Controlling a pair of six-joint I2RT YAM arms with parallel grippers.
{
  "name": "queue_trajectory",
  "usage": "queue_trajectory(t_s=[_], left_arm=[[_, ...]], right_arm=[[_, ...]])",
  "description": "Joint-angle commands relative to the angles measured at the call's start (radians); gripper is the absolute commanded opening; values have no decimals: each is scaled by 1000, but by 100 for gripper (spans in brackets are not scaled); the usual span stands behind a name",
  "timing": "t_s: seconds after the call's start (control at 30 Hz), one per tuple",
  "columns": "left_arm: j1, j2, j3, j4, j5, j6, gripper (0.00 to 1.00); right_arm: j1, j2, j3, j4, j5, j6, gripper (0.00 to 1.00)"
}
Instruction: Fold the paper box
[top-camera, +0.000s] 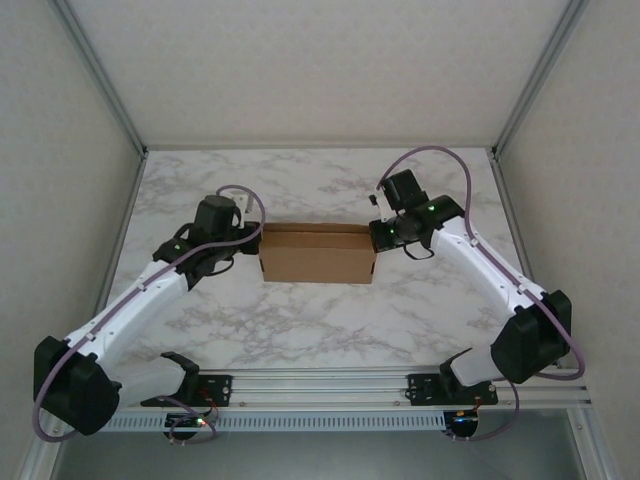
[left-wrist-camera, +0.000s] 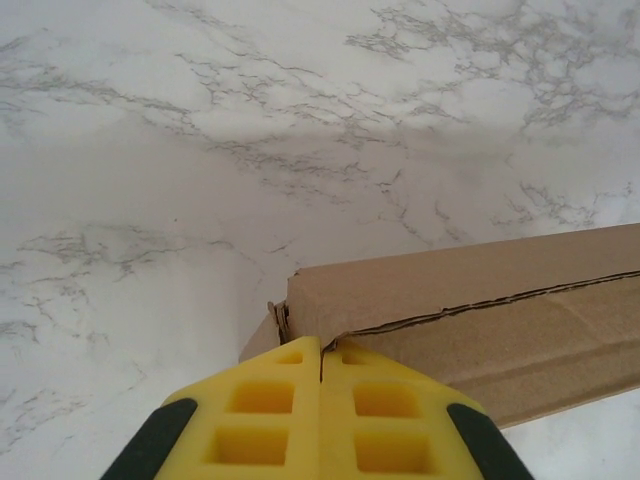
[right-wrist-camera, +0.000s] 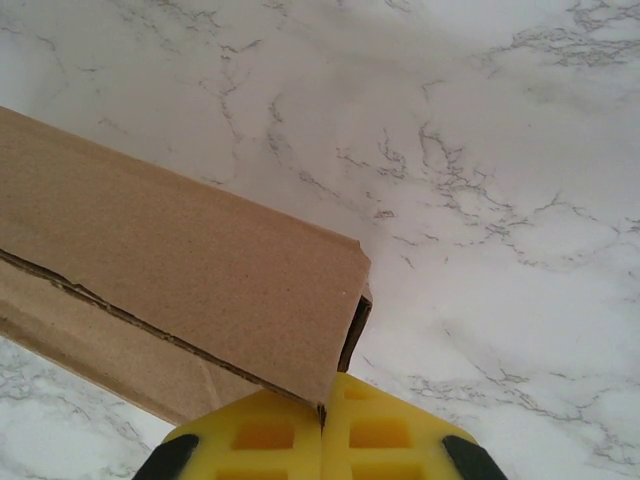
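Overhead, the table (top-camera: 330, 330) is a white marble-look slab with grey veins. It is bare around the one brown cardboard box (top-camera: 318, 252), which sits at its middle, a little toward the far side. The box is folded up into a shallow rectangle, its long side running left to right.

Pale panels wall the table in: a back wall (top-camera: 320, 70) and slanting side walls, joined by silvery metal posts (top-camera: 100, 75). A metal rail (top-camera: 320, 385) runs along the near edge, where both arms are bolted. Purple cables (top-camera: 440, 152) loop over each arm.

The left gripper (top-camera: 252, 245) reaches in to the box's left end and the right gripper (top-camera: 378, 235) to its right end, so the box lies between them.

In the left wrist view the yellow fingers (left-wrist-camera: 265, 400) are pressed together, their tips right at the box's near corner, where a rough seam runs along the cardboard. In the right wrist view the yellow fingers (right-wrist-camera: 385, 435) are likewise together, tips at the box's lower corner beside its open, dark end slot.

Whether either pair has a thin cardboard edge nipped between its tips is hard to tell; they look simply closed and touching the box. Soft shadow falls on the marble beside the box.
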Motion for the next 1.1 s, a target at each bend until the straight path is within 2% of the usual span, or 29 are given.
queue_trajectory(t_s=[0.0,0.27,0.63,0.93,1.07], left_arm=[[-21,-9,-31,-75,-64,23,0],[-45,-35,-58,-84,-102,17,0],[-89,-105,-192,18,-149,-131,0],[-89,-91,-171,9,-173,-106,0],[-92,-84,-160,8,-171,-104,0]], right_arm=[[8,-17,-44,-36,36,-1,0],[8,-44,-79,-5,27,3,0],[10,-141,-212,144,3,78,4],[-11,-197,-152,107,-6,71,31],[-38,-238,-133,98,-102,50,43]])
